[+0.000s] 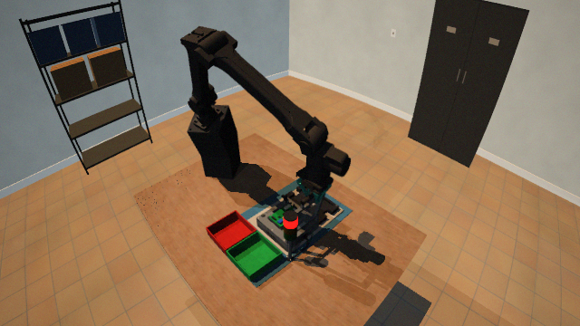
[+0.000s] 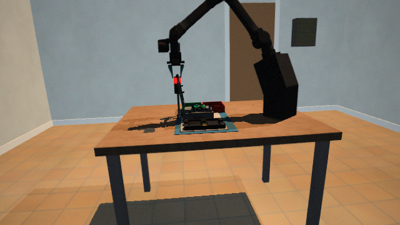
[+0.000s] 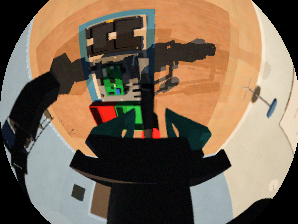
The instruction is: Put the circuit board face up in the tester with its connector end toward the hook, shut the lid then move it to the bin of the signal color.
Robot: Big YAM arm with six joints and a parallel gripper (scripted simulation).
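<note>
One black six-joint arm (image 1: 267,97) is seen reaching from its tall black pedestal (image 1: 217,144) over a wooden table (image 2: 150,137). Its gripper (image 2: 175,72) with teal fingers (image 2: 171,70) hangs high above the tester, pointing straight down. The fingers are parted about halfway, and nothing is held between them.

The grey box-shaped tester (image 1: 272,228) stands on a blue bench mat (image 2: 206,130). The green circuit board (image 1: 277,219) lies in the tester, face up; in the wrist view it is seen as a green patch (image 3: 113,84) below the tray. Whether the pins pass through its holes cannot be told at this size. The lid (image 2: 180,94) of the tester is raised and stands nearly upright as a thin dark frame, directly under the gripper in the exterior view.

The signal tower (image 1: 290,225) beside the tester shows red at its top. The black tray with two pockets (image 2: 204,124) lies on the mat next to the tester, on the side away from the bins. No board is seen in the pockets.

A red open bin (image 1: 230,229) and a green open bin (image 1: 255,255) stand upright side by side, touching each other, just beside the tester. Nothing is seen inside either of them.
</note>
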